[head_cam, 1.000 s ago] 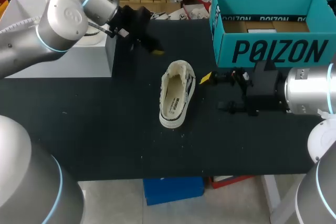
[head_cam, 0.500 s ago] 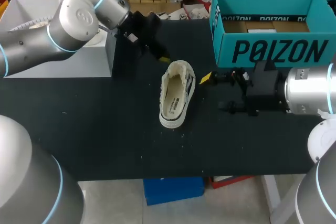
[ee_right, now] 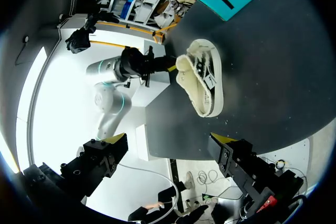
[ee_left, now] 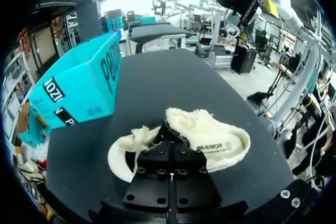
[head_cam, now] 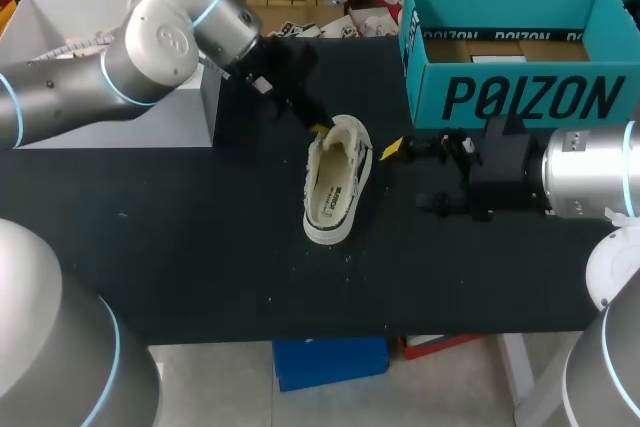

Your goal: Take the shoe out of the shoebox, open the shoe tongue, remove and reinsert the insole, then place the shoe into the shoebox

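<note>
A white low-top shoe (head_cam: pixel 338 182) lies on its sole mid-table, its opening facing up. My left gripper (head_cam: pixel 322 128) is shut, with its tips down at the shoe's far end. From its own wrist the left gripper (ee_left: pixel 169 130) hides its tips against the fluffy lining of the shoe (ee_left: pixel 215 137); nothing shows between the fingers. My right gripper (head_cam: pixel 410 177) stands wide open just right of the shoe, empty. In its wrist view the right gripper (ee_right: pixel 169 140) has the shoe (ee_right: pixel 202 82) and the left gripper (ee_right: pixel 157 64) ahead of it. The teal shoebox (head_cam: pixel 520 97) stands open at the back right.
A white and grey block (head_cam: pixel 110 97) sits at the table's back left, under my left arm. The shoebox (ee_left: pixel 79 87) stands beyond the shoe from the left wrist. Bare black tabletop (head_cam: pixel 200 247) lies in front of the shoe.
My left gripper has moved right and down from beside the white block to the shoe's far end. The right arm and the shoe have stayed put.
</note>
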